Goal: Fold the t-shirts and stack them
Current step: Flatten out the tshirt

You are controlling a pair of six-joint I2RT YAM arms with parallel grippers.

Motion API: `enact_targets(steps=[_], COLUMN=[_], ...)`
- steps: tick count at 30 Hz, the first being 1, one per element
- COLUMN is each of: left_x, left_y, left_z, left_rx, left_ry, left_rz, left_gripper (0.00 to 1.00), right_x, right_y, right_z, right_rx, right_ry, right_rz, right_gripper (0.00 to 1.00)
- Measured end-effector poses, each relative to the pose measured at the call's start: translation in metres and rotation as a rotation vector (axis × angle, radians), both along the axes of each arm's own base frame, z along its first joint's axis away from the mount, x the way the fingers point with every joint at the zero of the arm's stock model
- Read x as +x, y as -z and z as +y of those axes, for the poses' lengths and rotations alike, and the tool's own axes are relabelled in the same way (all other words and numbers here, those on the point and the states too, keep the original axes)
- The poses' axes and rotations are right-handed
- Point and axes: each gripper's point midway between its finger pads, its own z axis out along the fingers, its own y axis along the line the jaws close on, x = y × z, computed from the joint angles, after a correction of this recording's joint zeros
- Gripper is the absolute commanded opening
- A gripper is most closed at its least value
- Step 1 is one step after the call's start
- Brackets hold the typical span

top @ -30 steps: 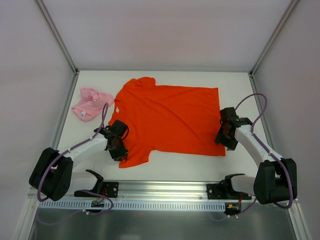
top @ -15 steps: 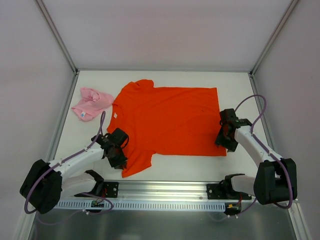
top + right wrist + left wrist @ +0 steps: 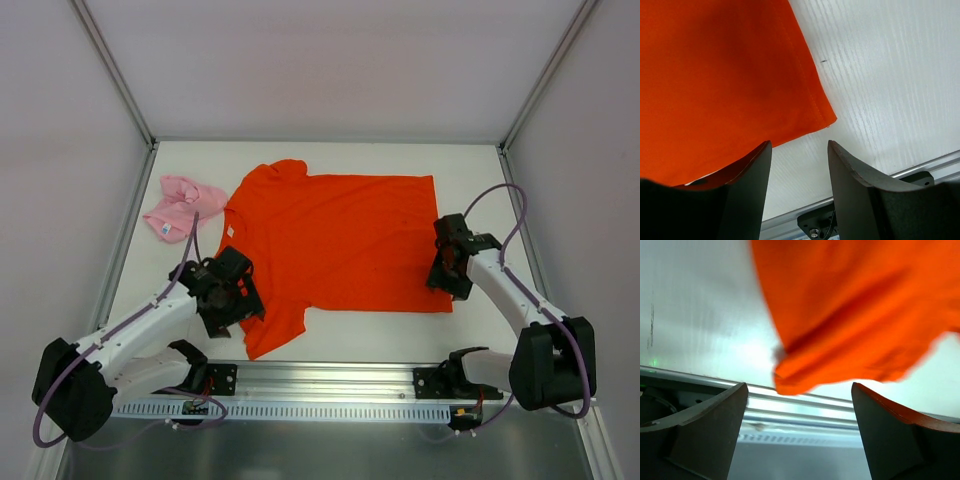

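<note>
Tees: one orange tee [image 3: 340, 240], one pink tee [image 3: 182, 207] at its nine o'clock. My left gripper [image 3: 799, 426] and right gripper [image 3: 799, 192] gape, holding nothing.

Bare table [image 3: 400, 158] runs along the far side of the spread orange shirt [image 3: 340, 240] and in a narrow near strip before the metal rail [image 3: 330, 372], while the crumpled pink shirt [image 3: 182, 208] crowds the far-left corner beside the side wall [image 3: 70, 180].
</note>
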Motion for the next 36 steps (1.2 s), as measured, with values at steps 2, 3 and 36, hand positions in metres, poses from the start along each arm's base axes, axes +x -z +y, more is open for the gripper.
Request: enact_targets(steps=[2, 3, 36], left_x=[0.024, 0.039, 0.51], left_y=[-0.032, -0.052, -0.105], left_z=[-0.009, -0.013, -0.04], left_rx=[-0.017, -0.024, 0.031], left_ry=[0.003, 0.005, 0.407], left_rz=[-0.088, -0.152, -0.805], left_gripper=[0.86, 0.86, 0.82], right_x=[0.005, 0.008, 0.045], right_y=[-0.009, -0.012, -0.054], right_z=[0.004, 0.005, 0.05], right_rx=[0.001, 0.002, 0.049], right_ry=[-0.022, -0.03, -0.249], right_rz=[-0.015, -0.023, -0.183], right_gripper=[0.53, 0.53, 0.54])
